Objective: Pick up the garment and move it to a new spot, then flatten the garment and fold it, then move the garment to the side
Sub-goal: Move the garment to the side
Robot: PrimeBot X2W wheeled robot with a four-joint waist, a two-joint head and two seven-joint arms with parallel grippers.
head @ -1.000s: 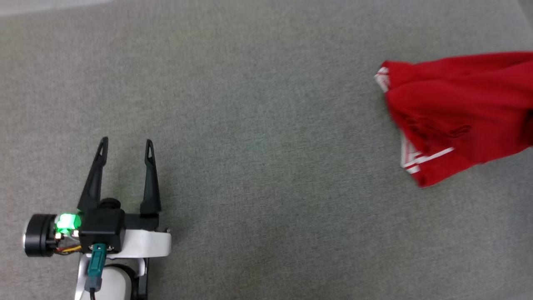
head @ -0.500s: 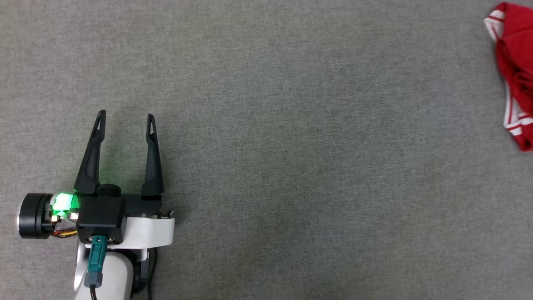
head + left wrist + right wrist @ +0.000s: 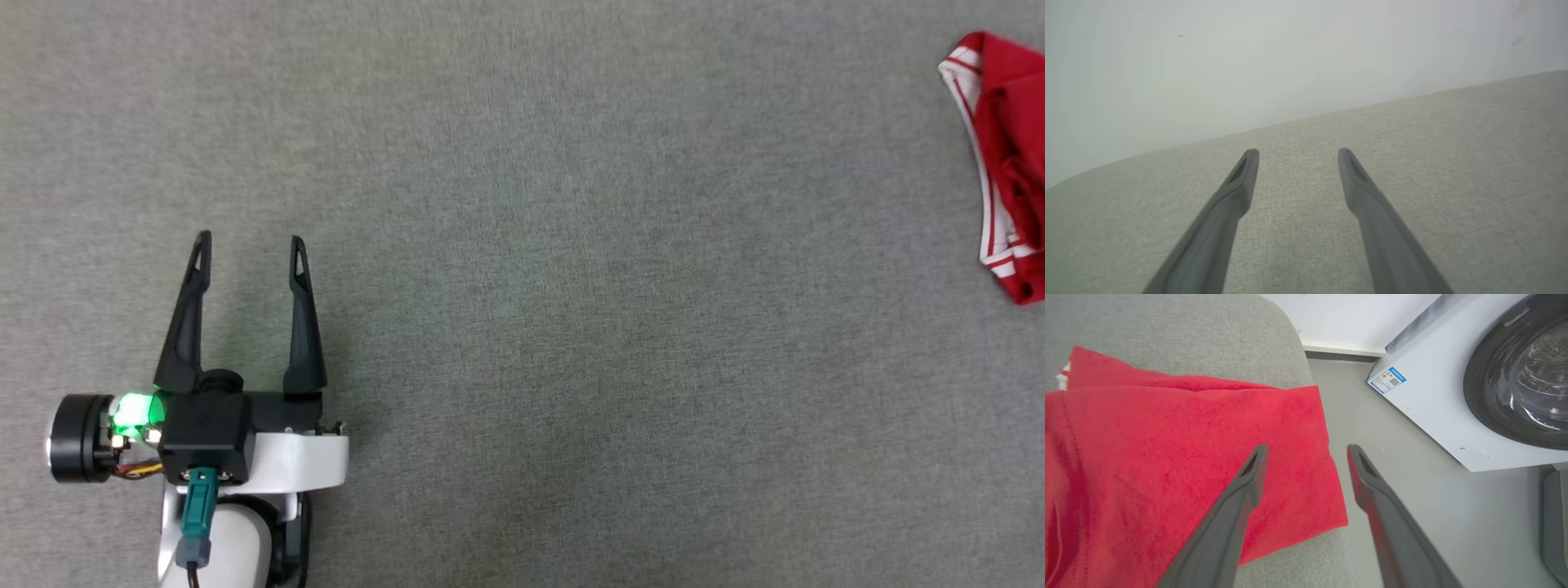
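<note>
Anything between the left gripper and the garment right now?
Nothing visible: bare grey fabric surface runs from the open left gripper across to the garment at the head view's right edge.

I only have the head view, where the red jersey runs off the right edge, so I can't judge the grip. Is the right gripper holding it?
Observer: No. The right gripper has its jaws open above the red jersey, holding nothing.
Operator: Is the jersey near a drop?
Observer: Yes, its corner reaches the rounded edge of the grey cushion.
Operator: What's beyond?
Observer: The floor, then a white washing machine.
</note>
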